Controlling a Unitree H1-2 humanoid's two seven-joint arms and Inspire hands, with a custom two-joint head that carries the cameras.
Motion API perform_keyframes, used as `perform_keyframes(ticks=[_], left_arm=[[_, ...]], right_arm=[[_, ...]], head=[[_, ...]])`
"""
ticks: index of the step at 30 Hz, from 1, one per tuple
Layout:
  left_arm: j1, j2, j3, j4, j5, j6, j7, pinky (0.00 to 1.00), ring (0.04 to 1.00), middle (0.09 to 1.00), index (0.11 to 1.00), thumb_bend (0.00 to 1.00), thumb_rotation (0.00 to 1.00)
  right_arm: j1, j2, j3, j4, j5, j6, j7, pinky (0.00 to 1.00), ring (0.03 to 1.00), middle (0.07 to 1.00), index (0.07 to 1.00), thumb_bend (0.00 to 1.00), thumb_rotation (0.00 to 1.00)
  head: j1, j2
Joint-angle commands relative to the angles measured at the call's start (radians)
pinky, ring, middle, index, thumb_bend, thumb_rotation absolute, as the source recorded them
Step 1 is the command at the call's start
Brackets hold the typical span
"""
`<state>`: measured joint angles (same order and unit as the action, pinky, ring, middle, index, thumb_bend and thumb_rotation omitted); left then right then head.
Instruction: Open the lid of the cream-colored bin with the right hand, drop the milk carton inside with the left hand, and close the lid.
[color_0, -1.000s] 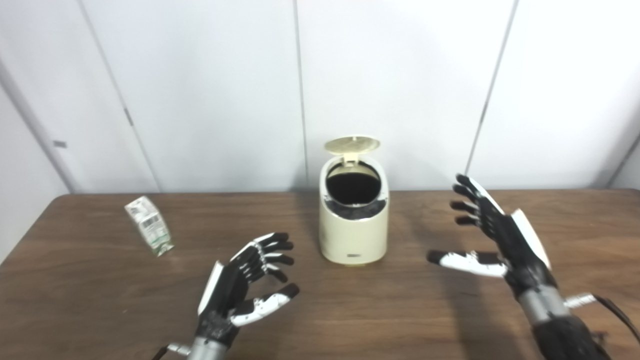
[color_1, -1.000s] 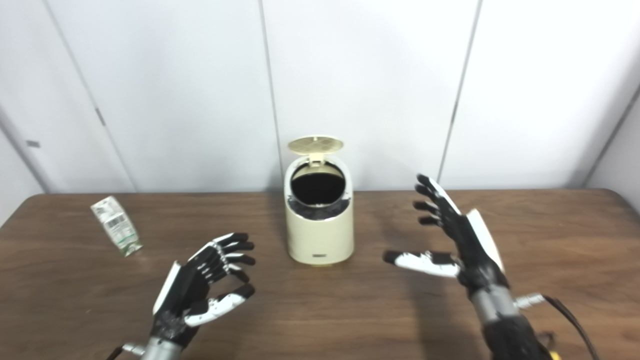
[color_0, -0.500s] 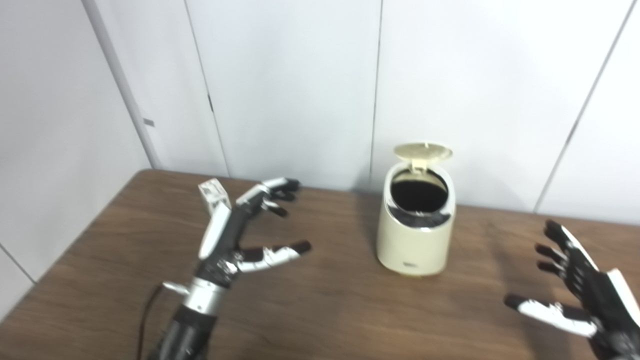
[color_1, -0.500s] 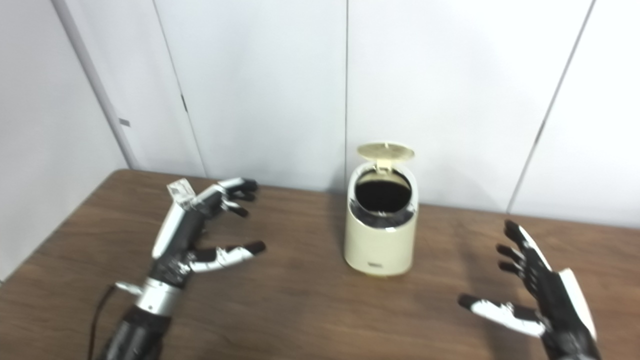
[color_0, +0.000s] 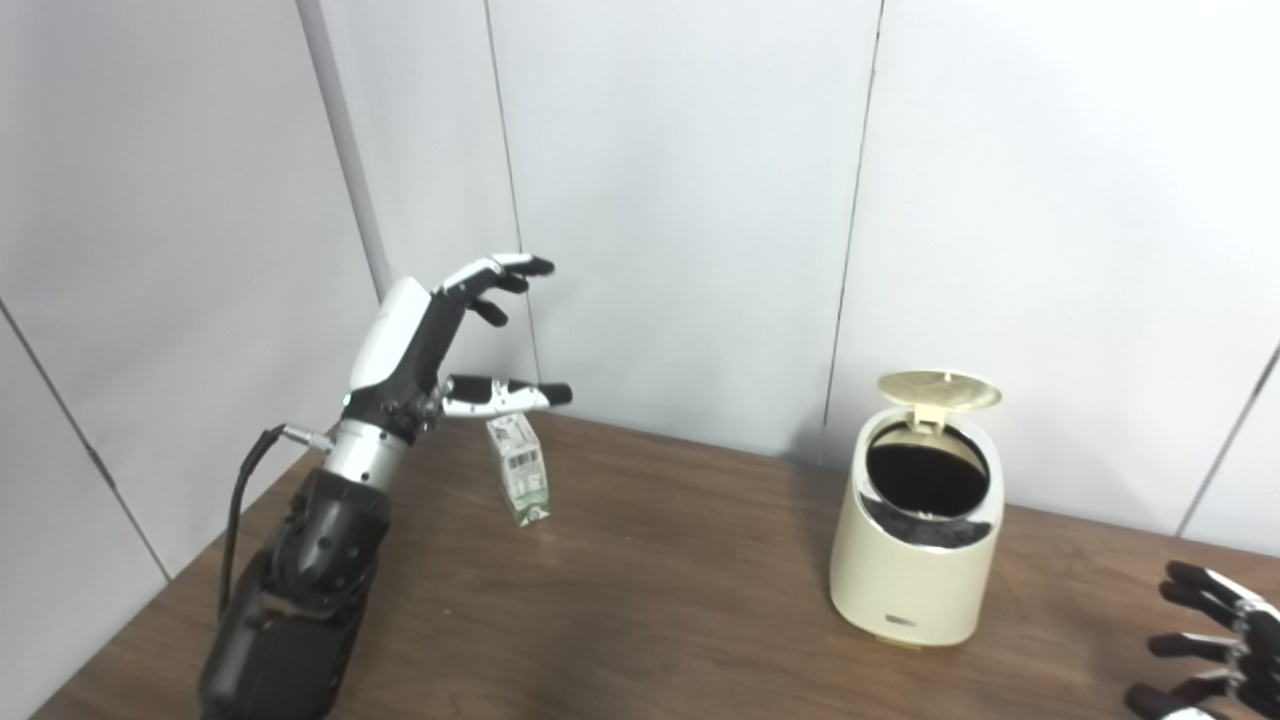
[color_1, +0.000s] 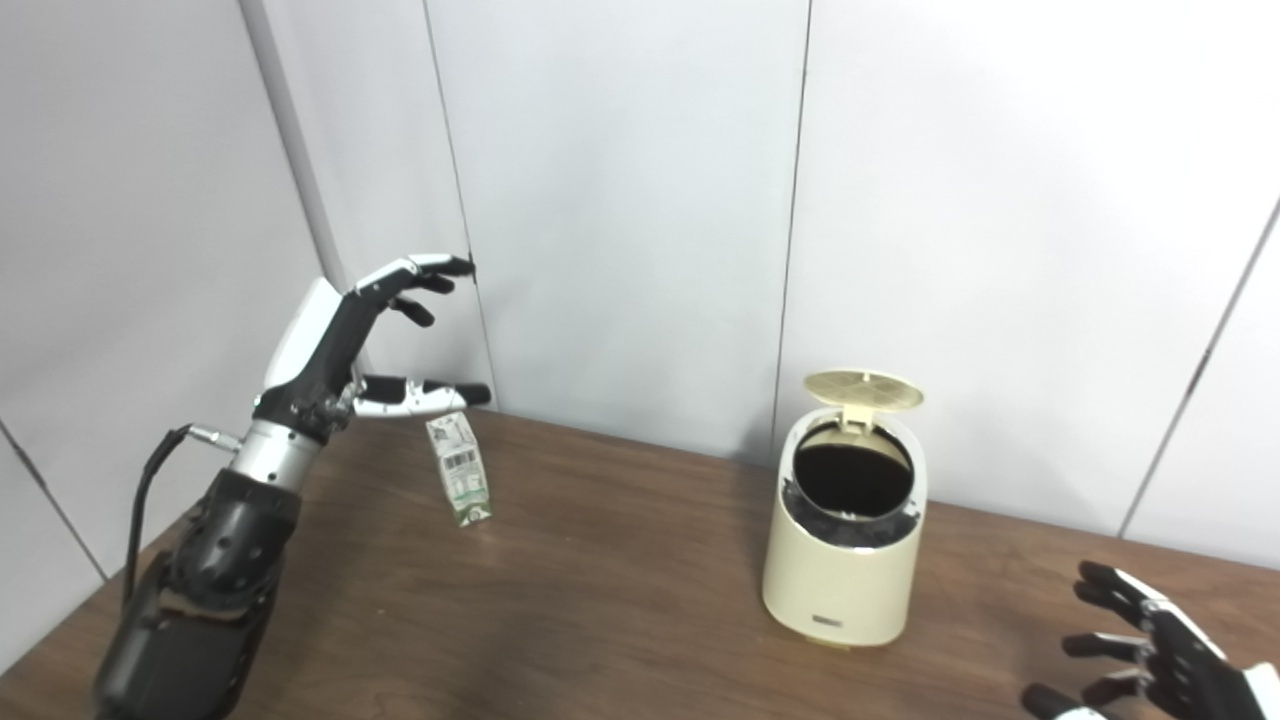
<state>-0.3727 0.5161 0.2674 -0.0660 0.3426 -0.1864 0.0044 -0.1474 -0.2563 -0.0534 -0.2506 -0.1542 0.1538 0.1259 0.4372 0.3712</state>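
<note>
Cream-colored bin (color_0: 918, 540) stands on the brown table (color_0: 650, 610) toward its far edge, lid (color_0: 938, 389) tipped up and back, dark mouth exposed. Well to its left, with a broad bare stretch of tabletop between, the milk carton (color_0: 519, 480) stands upright near the far left corner (leaning a little). Above it the left hand (color_0: 440, 345) is raised off the table, fingers spread, thumb reaching out over the carton's top, holding nothing. Only part of the right hand (color_1: 1150, 660) shows at the lower right edge, raised above the table, fingers apart and empty, well clear of the bin
</note>
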Motion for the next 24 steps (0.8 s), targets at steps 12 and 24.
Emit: perform_keyframes(ticks=[12, 24], left_arm=[[-0.077, 0.042, 0.017, 0.247, -0.052, -0.072, 0.091, 0.67, 0.783, 0.809, 0.799, 1.0, 0.22], [-0.06, -0.012, -0.016, 0.358, -0.119, -0.004, 0.09, 0.77, 0.826, 0.842, 0.883, 1.0, 0.33]], right_arm=[[-0.03, -0.04, -0.014, -0.028, 0.019, -0.026, -0.002, 0.4, 0.608, 0.782, 0.775, 1.0, 0.51], [-0.027, -0.08, -0.028, -0.014, 0.032, -0.04, 0.005, 0.35, 0.56, 0.748, 0.746, 1.0, 0.53]], head=[[-0.005, 0.008], [-0.001, 0.018]])
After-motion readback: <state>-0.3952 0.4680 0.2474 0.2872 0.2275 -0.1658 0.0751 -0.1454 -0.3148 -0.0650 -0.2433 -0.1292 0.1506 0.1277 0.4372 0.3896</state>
